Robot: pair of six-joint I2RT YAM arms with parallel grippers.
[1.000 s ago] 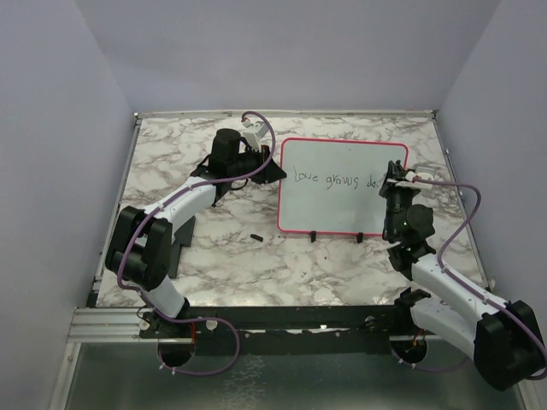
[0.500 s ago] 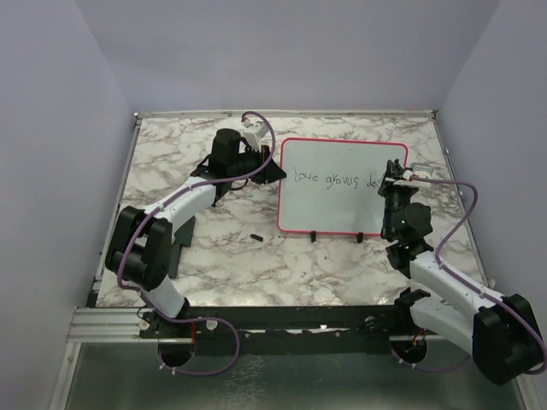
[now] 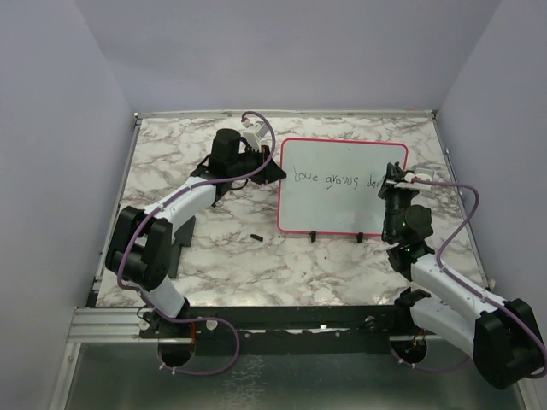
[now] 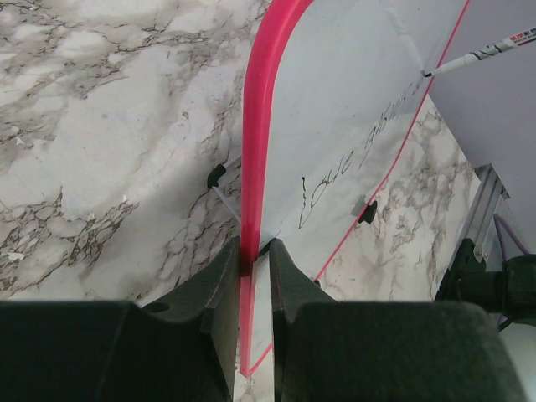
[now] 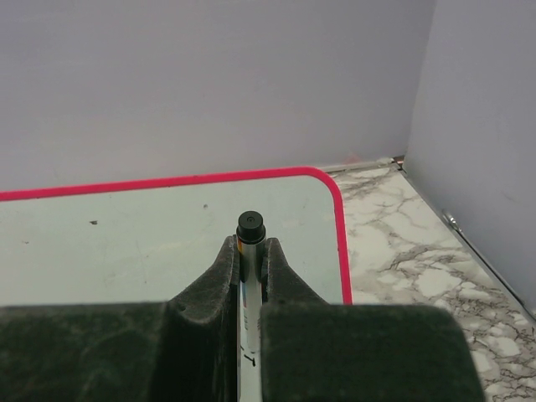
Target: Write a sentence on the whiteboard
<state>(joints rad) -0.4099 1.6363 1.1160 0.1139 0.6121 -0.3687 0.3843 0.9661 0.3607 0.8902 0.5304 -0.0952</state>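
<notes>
**A:** What carried it all?

**B:** A marbled tabletop (image 3: pixel 171 162). The whiteboard (image 3: pixel 342 209) stood upright on it, reaching from the left gripper (image 4: pixel 254 251) across to the right gripper (image 5: pixel 250 247).

**A:** And how was the left gripper set?

**B:** It was pinching the whiteboard's red-pink frame. The edge ran straight down between its two fingers, one on each face, and the white surface spread away beyond its fingertips.

**A:** Where did the sentence (image 3: pixel 329 178) sit?

**B:** It began just past the left gripper and ran across the board towards the right one. "Love grows" was legible, but the last word disappeared behind the right gripper (I made out only "da").

**A:** What about the right gripper?

**B:** It was pressed onto a marker (image 5: pixel 249 224), whose dark butt end stood up between its fingers. Seen from the left wrist, the tip met the board's surface at the far end of the line, though I couldn't be sure it was touching.

**A:** Anything smaller?

**B:** Two black clips (image 3: pixel 317 236) sat on the board's lower long edge, between the grippers. A small black piece (image 3: pixel 255 236) lay on the tabletop nearer the left gripper, well apart from it and clear of the board.
</notes>
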